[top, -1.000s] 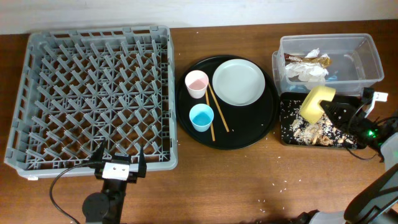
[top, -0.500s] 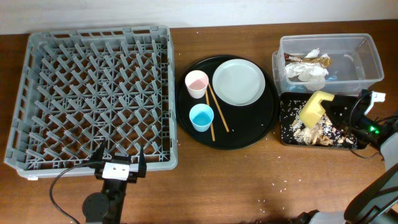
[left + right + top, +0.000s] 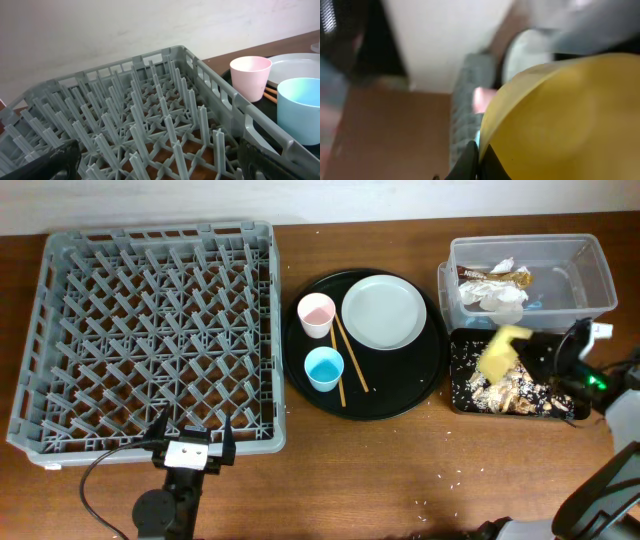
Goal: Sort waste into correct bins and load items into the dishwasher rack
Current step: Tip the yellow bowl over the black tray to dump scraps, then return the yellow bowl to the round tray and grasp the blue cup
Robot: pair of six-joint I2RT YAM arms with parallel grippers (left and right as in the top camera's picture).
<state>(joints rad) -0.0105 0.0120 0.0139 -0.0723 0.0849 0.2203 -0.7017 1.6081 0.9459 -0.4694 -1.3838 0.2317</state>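
Over by the right edge of the counter, the right gripper is clamping the yellow bowl, holding it tipped on its side above the black tray of scraps, just in front of the clear tub. Toward the front left corner, the left gripper is sitting with jaws spread wide, empty, facing the rack.

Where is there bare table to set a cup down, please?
Bare table runs along the front, below the round tray and black tray, and in a narrow strip behind the round tray. Crowded: the right side, where tub, black tray and held bowl bunch together.
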